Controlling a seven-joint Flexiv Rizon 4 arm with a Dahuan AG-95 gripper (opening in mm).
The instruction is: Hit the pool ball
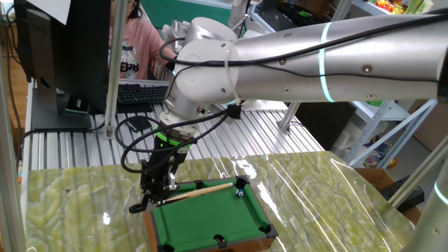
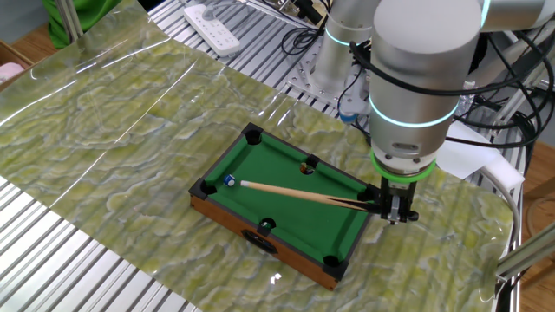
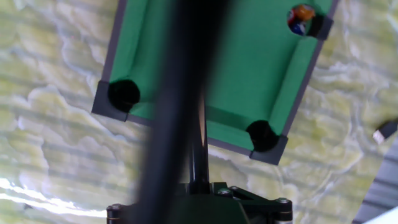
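The miniature pool table [image 1: 210,213] with green felt lies on the marbled tabletop; it also shows in the other fixed view [image 2: 286,212]. The pool ball [image 2: 230,180], small and glossy bluish-white, rests by a corner pocket, and it also shows in the other fixed view [image 1: 240,190] but not in the hand view [image 3: 299,18]. My gripper [image 2: 393,208] stands over the opposite short end of the table, shut on the thin tan cue stick [image 2: 303,194]. The cue lies low across the felt and its tip is just short of the ball. In the hand view the cue [image 3: 183,93] is the thin black-and-tan stick behind a blurred dark bar.
Black pocket holes sit at the table's corners and sides [image 3: 124,94] [image 3: 263,135]. A keyboard [image 1: 142,92] and a monitor stand behind, and a person in pink sits further back. A white power strip [image 2: 212,28] lies on the ribbed metal bench.
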